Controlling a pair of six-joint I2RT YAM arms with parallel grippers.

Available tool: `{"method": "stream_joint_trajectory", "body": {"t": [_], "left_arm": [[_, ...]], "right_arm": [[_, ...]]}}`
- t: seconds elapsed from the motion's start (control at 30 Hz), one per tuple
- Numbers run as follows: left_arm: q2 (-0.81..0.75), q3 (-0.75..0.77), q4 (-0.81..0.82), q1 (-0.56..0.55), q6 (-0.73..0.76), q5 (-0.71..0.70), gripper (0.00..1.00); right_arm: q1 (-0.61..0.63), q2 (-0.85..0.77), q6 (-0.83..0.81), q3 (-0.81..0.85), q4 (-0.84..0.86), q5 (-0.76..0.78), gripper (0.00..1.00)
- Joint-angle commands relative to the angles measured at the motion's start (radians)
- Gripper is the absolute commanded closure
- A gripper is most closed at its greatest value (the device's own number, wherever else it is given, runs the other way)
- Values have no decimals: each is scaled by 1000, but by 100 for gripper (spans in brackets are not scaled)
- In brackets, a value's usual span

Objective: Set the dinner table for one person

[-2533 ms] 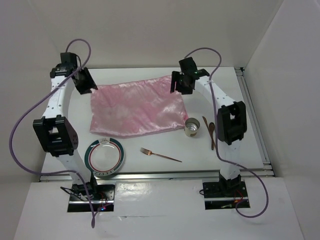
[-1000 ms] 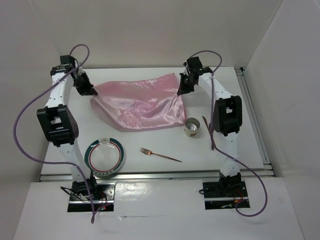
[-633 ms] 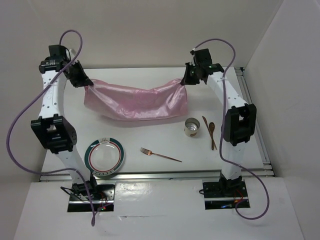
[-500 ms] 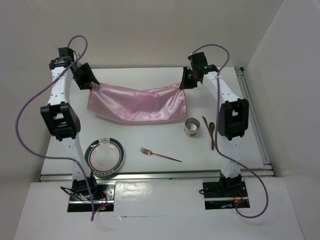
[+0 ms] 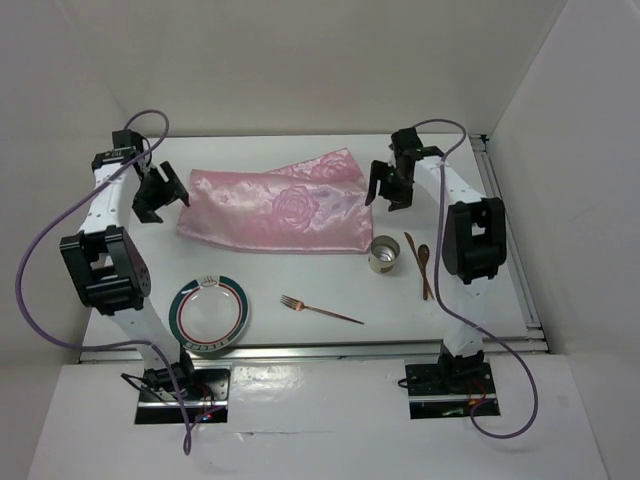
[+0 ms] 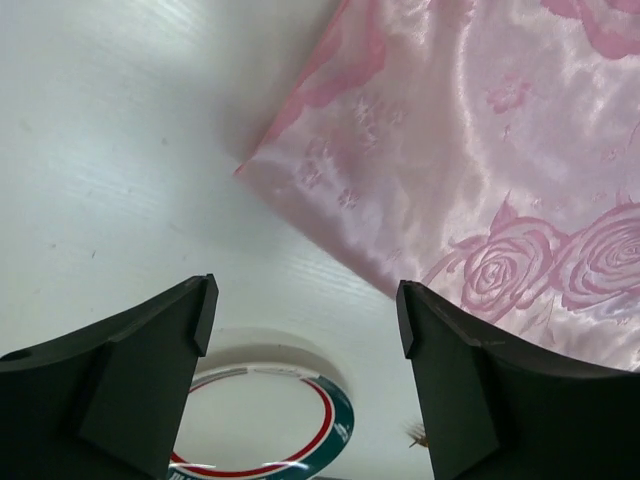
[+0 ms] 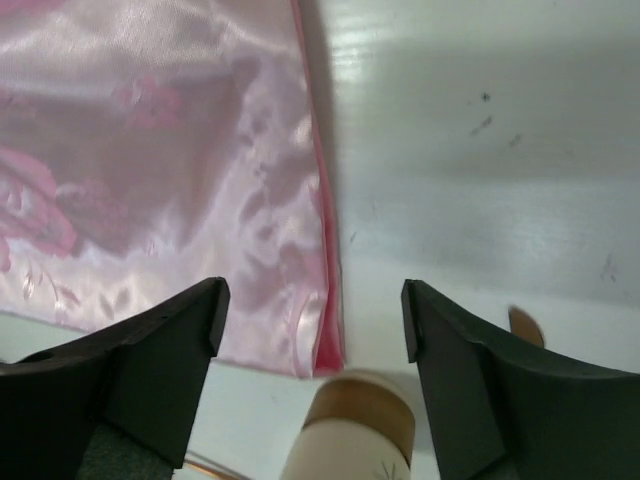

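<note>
The cloth (image 5: pixel 275 205) had dropped from mid-air to lie spread between the left end effector (image 6: pixel 305 295) and right end effector (image 7: pixel 312 292), both released, covering the surface (image 5: pixel 300 275) beneath them, likely as a placemat.

place: robot lab cell | evid: white panel walls (image 5: pixel 300 60), table (image 5: pixel 300 275) w/ alu rails (image 5: pixel 510 240), bolted arm bases (image 5: pixel 183 384)

The pink cloth (image 5: pixel 275 210) fills the far middle of the bench (image 5: pixel 300 275); the left tool (image 6: pixel 305 310) and right tool (image 7: pixel 315 310), jaws spread, hang at its 2 ends. Open bench runs between cloth and fork (image 5: pixel 320 310). The plate (image 5: pixel 208 315) blocks the near left; the cup (image 5: pixel 384 254), just beside the cloth's corner, and 2 wooden utensils (image 5: pixel 422 262) crowd the right.
</note>
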Motion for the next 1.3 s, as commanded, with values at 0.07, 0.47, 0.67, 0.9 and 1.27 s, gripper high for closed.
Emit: {"method": "stream_joint_trajectory", "body": {"t": [0.07,0.47,0.67,0.9,1.27], "left_arm": [[-5,-158,92,33,-36,5,8],[113,-203,179,33,-55,95,8],[158,-149,193,33,-46,149,51],[97,-69,75,33,-16,144,100],[-83,-94,6,33,5,153,11]], "right_arm": [[7,-194,6,-126,50,-35,24],[223,-285,-57,-217,27,-47,49],[266,-274,-14,-296,-10,46,61],[266,-293,98,-362,-71,292,66],[275,-300,107,-373,-39,251,66]]}}
